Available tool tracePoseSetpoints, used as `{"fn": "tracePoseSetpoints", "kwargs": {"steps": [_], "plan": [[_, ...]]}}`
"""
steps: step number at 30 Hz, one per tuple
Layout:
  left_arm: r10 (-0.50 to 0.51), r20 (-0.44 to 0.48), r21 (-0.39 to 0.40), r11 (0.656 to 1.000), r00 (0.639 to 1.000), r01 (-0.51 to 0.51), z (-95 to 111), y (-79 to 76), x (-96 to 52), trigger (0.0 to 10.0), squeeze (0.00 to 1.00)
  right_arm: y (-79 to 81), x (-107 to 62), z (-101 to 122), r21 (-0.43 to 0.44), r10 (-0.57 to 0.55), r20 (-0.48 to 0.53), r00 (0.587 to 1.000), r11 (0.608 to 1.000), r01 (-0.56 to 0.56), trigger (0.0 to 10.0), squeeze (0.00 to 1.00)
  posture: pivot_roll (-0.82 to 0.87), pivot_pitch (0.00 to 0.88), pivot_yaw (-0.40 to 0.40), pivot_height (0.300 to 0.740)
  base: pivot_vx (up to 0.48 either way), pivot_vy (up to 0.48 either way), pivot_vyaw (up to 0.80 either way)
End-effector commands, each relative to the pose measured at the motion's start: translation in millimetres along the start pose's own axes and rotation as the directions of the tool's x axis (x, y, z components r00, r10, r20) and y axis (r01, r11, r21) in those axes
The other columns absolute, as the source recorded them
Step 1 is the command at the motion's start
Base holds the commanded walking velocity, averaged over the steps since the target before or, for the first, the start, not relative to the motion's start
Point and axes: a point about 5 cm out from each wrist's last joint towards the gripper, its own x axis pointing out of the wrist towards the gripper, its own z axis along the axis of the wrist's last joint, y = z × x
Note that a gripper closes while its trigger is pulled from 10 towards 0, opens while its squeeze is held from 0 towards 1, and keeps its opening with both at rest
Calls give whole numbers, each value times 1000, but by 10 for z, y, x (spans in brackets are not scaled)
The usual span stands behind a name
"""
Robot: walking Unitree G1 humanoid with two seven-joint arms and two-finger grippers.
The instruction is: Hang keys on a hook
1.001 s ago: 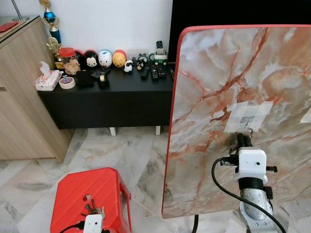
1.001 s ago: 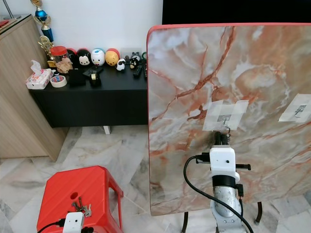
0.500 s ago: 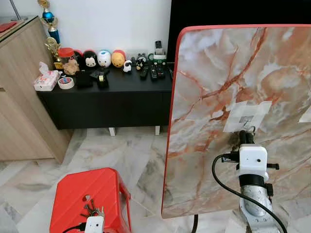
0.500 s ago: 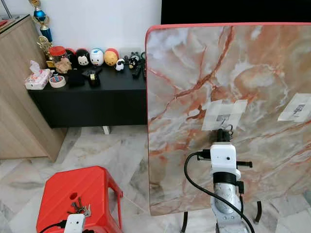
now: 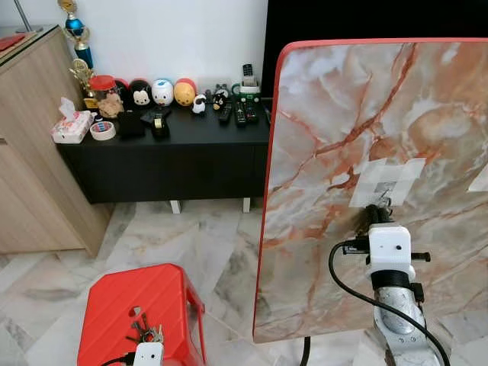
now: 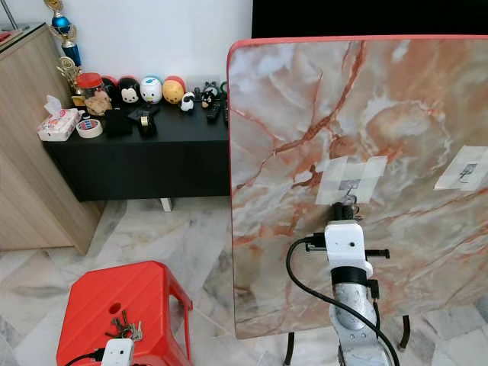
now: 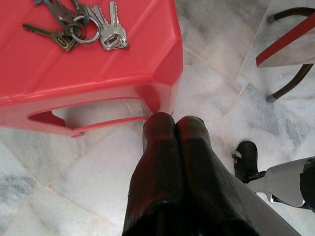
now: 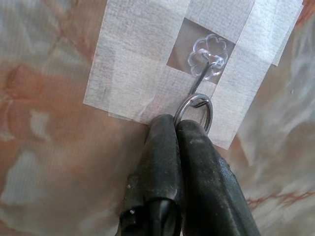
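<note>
Marble-patterned board [image 5: 358, 152] with a red rim stands upright at 3 o'clock in the head views, over a pale veined tile floor [image 5: 198, 244]; at 11 o'clock a black low cabinet [image 5: 168, 156] sits against a white wall [image 5: 168, 34], next to a light wooden cupboard [image 5: 30, 152] at 9 o'clock. Two white tape patches are on the board: one [image 6: 349, 180] near its middle and a second [image 6: 465, 168] at the 3 o'clock edge. One clear hook [image 8: 206, 61] with a wire prong is fixed in the opening at the centre of the middle patch. The right gripper [image 8: 176, 129] is raised against the board just below that patch, its two black fingers pressed together on a single metal key ring [image 8: 194, 110], which sits at the prong of the hook; whether the ring is already over the prong cannot be told. One red plastic stool [image 5: 141, 309] stands at 7 o'clock, with one bunch of keys [image 7: 81, 27] lying on its top. The left gripper [image 7: 173, 125] hangs low beside the stool, fingers closed together on nothing. On the cabinet are a tissue box [image 5: 72, 126], one roll of tape [image 5: 104, 130], a row of round toy figures [image 5: 162, 91] and a few remote controls [image 5: 238, 113]
</note>
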Motion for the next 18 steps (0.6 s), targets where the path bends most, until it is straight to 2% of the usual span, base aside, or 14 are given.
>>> {"fn": "tracePoseSetpoints", "kwargs": {"steps": [1,5,6,7,8,18], "plan": [[-2,-23,1,1000,1000,2,-38,-26,-3,10000,0,-8,35,5,-5,7,0,1000,1000,-7,10000,0,-23,0,-42,740,0,0,0],[-5,-20,1,1000,1000,5,-24,-53,6,10000,0,-12,37,-12,0,10,-5,1000,1000,-10,10000,0,-23,0,-42,740,0,0,0],[-5,-19,1,1000,1000,5,-22,-53,6,10000,0,-11,34,-14,8,11,-5,1000,1000,-11,10000,376,-23,0,-42,740,0,0,0],[-5,-19,1,1000,1000,5,-22,-53,6,10000,0,-11,34,-14,8,11,-5,1000,1000,-11,10000,376,-23,0,-42,740,0,0,0],[-5,-18,2,1000,1000,5,-20,-46,6,10000,0,-11,29,-12,9,12,-3,1000,1000,-12,10000,1000,-23,0,-42,740,0,0,0],[-1,-14,2,1000,1000,1,-25,13,-7,10000,0,120,-51,-6,58,115,12,993,992,-116,10000,1000,-22,0,-44,740,0,0,0]]}}
